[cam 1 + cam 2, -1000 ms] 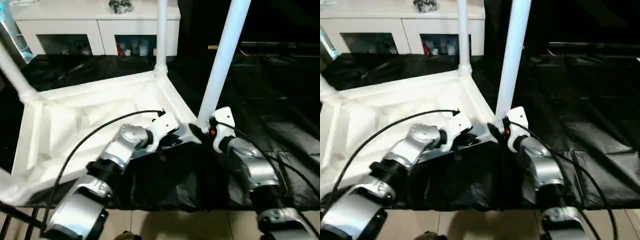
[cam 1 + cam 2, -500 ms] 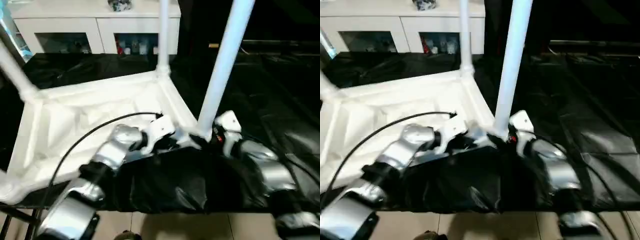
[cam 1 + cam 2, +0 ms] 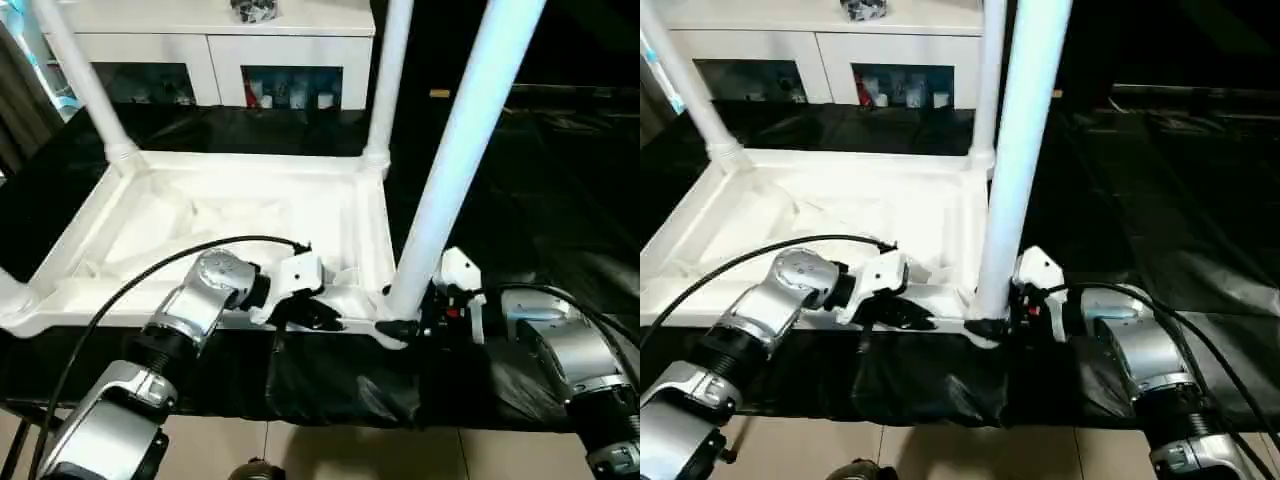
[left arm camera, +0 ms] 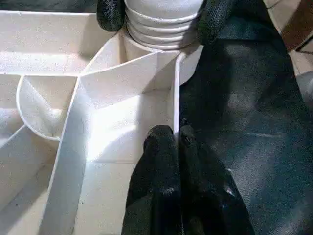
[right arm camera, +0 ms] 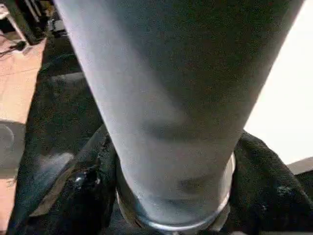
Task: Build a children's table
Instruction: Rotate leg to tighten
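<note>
The children's table lies upside down: its white tabletop rests ribbed side up on the black work table. Four white legs stand in its corner sockets: far left, far right, near right and near left. My left gripper is shut on the tabletop's thin near rim wall; the wrist view shows the black fingers pinching it. My right gripper is shut on the base of the near right leg, one finger on each side of its ridged end.
A white glass-door cabinet stands behind the black-covered work table. The tabletop's near rim runs close to the table's front edge, with tiled floor below. A black cable arcs over my left forearm.
The tabletop has swung round with its legs, so its near rim now lies along the table's front edge. Both grippers kept their holds and moved with it.
</note>
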Controlling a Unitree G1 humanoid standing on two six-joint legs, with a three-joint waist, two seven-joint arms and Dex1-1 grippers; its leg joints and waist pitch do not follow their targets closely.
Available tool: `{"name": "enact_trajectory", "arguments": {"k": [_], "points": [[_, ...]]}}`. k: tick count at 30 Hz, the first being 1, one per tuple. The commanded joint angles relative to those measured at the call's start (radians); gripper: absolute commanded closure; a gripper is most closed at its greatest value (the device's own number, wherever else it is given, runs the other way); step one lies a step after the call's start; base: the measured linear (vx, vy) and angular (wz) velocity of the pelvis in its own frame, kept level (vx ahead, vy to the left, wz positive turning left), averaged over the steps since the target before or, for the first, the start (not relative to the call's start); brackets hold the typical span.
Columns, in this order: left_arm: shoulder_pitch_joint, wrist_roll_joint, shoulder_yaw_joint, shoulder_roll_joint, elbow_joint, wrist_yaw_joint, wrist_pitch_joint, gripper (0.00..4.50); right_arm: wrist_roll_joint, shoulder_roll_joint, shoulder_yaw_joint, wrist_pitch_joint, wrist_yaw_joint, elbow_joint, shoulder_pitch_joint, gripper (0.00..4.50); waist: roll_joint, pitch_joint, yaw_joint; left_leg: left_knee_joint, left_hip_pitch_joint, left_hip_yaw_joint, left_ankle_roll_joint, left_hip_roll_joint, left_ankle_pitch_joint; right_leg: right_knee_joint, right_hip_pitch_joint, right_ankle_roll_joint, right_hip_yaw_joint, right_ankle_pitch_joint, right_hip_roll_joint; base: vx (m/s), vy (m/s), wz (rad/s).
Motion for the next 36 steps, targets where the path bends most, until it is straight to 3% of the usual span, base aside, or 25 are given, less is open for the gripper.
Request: {"name": "enact_trajectory", "arguments": {"k": [1,8,11,14,15,16,17,21,22,26,28,32,36], "points": [[-0.032,-0.015,0.001,-0.017,-0.021,0.020,-0.018,4.50,0.004,0.017,0.089,0.016,0.075,-0.055,0.018,1.75,-0.012,-0.060,-0.001,-0.075,0.032,-0.040,0.056,0.083,-0.192,-0.071,0.031,-0.234,0.052,-0.135,-0.092,0.000,0.000,0.00],[-0.039,-0.002,0.012,-0.043,0.000,0.089,0.001,4.50,0.013,0.068,0.041,0.044,-0.038,-0.034,0.019,1.78,-0.012,-0.060,-0.002,-0.075,0.031,-0.040,0.053,0.082,-0.194,-0.071,0.031,-0.238,0.052,-0.134,-0.092,0.000,0.000,0.00],[-0.063,0.029,0.032,-0.100,0.045,0.235,0.038,4.50,-0.028,0.154,-0.020,0.041,-0.255,0.047,-0.013,1.78,-0.011,-0.053,-0.014,-0.081,0.037,-0.043,0.009,0.080,-0.257,-0.083,0.023,-0.224,0.054,-0.243,-0.094,0.000,0.000,0.00],[-0.087,0.051,0.042,-0.170,0.076,0.367,0.073,4.50,-0.071,0.247,-0.075,0.031,-0.498,0.151,-0.065,1.79,-0.015,-0.050,-0.028,-0.086,0.036,-0.049,-0.025,0.077,-0.287,-0.092,0.024,-0.195,0.053,-0.334,-0.096,0.000,0.000,0.00],[-0.087,0.051,0.042,-0.170,0.076,0.367,0.073,4.50,-0.071,0.247,-0.075,0.031,-0.498,0.151,-0.065,1.80,-0.013,-0.050,-0.032,-0.088,0.037,-0.052,-0.032,0.076,-0.300,-0.092,0.022,-0.192,0.052,-0.348,-0.096,0.000,0.000,0.00],[-0.096,0.060,0.045,-0.205,0.084,0.428,0.091,4.50,-0.082,0.289,-0.094,0.028,-0.595,0.193,-0.090,1.80,-0.016,-0.053,-0.035,-0.087,0.039,-0.052,-0.032,0.076,-0.307,-0.096,0.024,-0.180,0.052,-0.354,-0.096,0.000,0.000,0.00],[-0.096,0.060,0.045,-0.205,0.084,0.428,0.091,4.50,-0.082,0.290,-0.094,0.028,-0.596,0.194,-0.091,1.80,-0.012,-0.054,-0.037,-0.086,0.039,-0.051,-0.031,0.076,-0.298,-0.094,0.022,-0.184,0.054,-0.333,-0.095,0.000,0.000,0.00],[-0.113,0.097,0.035,-0.264,0.098,0.544,0.114,4.50,-0.111,0.370,-0.125,0.006,-0.757,0.256,-0.130,1.80,-0.013,-0.058,-0.040,-0.082,0.033,-0.045,0.000,0.072,-0.234,-0.089,0.026,-0.198,0.055,-0.222,-0.091,0.000,0.000,0.00],[-0.114,0.099,0.038,-0.273,0.101,0.555,0.118,4.50,-0.117,0.380,-0.130,-0.003,-0.776,0.263,-0.134,1.24,-0.012,-0.059,-0.040,-0.080,0.032,-0.044,0.007,0.072,-0.217,-0.086,0.027,-0.203,0.055,-0.194,-0.091,0.000,0.000,0.00],[-0.110,0.108,0.030,-0.283,0.101,0.555,0.097,4.50,-0.090,0.416,-0.145,-0.017,-0.757,0.268,-0.145,0.89,-0.010,-0.060,-0.036,-0.079,0.031,-0.043,0.034,0.073,-0.199,-0.082,0.031,-0.215,0.054,-0.139,-0.089,0.000,0.000,0.00],[-0.101,0.104,0.025,-0.269,0.089,0.531,0.087,4.50,-0.092,0.407,-0.135,-0.029,-0.742,0.258,-0.143,0.65,-0.010,-0.059,-0.037,-0.081,0.032,-0.043,0.035,0.073,-0.207,-0.082,0.031,-0.216,0.053,-0.144,-0.088,0.000,0.000,0.00],[-0.069,0.089,0.013,-0.216,0.055,0.443,0.022,4.50,-0.114,0.348,-0.119,-0.078,-0.683,0.261,-0.140,0.61,-0.010,-0.059,-0.037,-0.081,0.031,-0.044,0.030,0.074,-0.229,-0.085,0.032,-0.211,0.054,-0.166,-0.091,0.000,0.000,0.00],[-0.045,0.083,0.007,-0.159,0.032,0.358,-0.004,4.50,-0.113,0.280,-0.102,-0.113,-0.544,0.255,-0.138,0.61,-0.009,-0.062,-0.036,-0.075,0.029,-0.041,0.054,0.074,-0.185,-0.075,0.035,-0.231,0.053,-0.099,-0.090,0.000,0.000,0.00]]}}
